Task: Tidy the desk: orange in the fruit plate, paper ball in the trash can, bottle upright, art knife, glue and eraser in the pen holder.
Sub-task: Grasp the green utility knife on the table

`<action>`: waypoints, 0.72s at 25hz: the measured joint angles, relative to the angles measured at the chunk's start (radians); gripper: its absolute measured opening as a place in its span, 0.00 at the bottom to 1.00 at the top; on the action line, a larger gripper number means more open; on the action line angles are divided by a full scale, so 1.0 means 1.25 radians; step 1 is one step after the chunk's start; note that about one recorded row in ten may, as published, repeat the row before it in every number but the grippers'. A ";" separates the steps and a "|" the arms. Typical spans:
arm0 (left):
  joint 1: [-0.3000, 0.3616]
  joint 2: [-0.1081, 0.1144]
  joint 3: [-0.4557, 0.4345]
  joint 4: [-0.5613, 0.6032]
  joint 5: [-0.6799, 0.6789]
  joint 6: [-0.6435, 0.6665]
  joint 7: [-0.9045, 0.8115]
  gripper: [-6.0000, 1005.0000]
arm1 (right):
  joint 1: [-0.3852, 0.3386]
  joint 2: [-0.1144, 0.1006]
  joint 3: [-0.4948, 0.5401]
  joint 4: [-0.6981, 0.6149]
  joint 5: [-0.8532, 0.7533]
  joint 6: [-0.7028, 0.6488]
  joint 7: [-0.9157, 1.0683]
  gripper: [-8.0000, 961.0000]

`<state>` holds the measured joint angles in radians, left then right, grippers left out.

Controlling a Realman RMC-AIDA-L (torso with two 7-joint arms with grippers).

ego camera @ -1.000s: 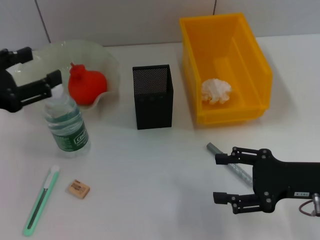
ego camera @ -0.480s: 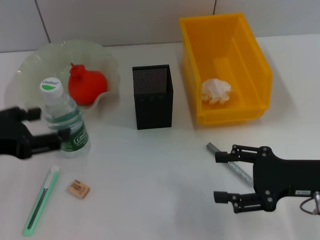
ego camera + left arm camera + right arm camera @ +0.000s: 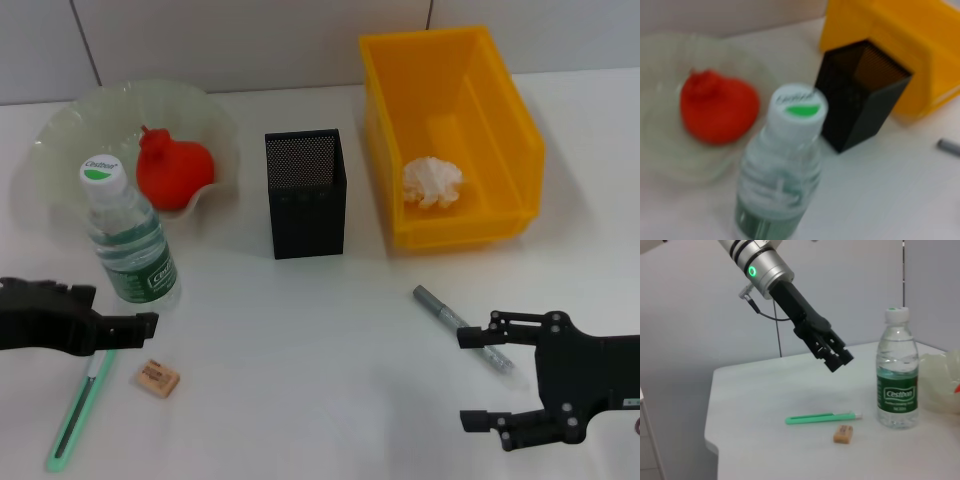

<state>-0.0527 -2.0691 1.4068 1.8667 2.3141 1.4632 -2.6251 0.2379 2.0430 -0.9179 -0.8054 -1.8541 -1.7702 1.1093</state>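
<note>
Head view, placing things by the black mesh pen holder (image 3: 305, 192): the bottle (image 3: 128, 236) stands upright to its left, in front of the fruit plate (image 3: 60, 140) that holds the orange (image 3: 174, 167). To the holder's right, the yellow trash can (image 3: 520, 150) contains the paper ball (image 3: 432, 182). Left and nearer than the holder, the left gripper (image 3: 118, 325) hovers over the green art knife (image 3: 78, 405), jaws parted and empty, with the eraser (image 3: 158, 377) just beside. Right and nearer, the right gripper (image 3: 475, 378) is spread wide, holding nothing, beside the grey glue pen (image 3: 463, 328).

Left wrist view: the bottle (image 3: 782, 165) stands between the orange (image 3: 717, 106) and the pen holder (image 3: 863, 90).

Right wrist view: the left gripper (image 3: 837, 359) hangs above the art knife (image 3: 822, 417); the eraser (image 3: 843, 434) lies near the bottle (image 3: 897, 383).
</note>
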 joint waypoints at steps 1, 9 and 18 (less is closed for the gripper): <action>-0.008 0.000 0.009 0.006 0.026 0.009 -0.029 0.83 | 0.000 0.000 0.000 0.000 0.000 0.000 0.000 0.85; -0.069 -0.004 0.099 0.010 0.220 0.079 -0.196 0.83 | -0.010 -0.001 0.014 0.003 -0.001 0.000 -0.018 0.85; -0.112 -0.007 0.123 -0.082 0.239 0.062 -0.202 0.83 | -0.015 -0.001 0.015 0.005 -0.009 0.003 -0.027 0.85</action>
<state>-0.1926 -2.0780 1.5609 1.7644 2.6132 1.5402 -2.8780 0.2197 2.0417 -0.8993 -0.7987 -1.8648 -1.7668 1.0749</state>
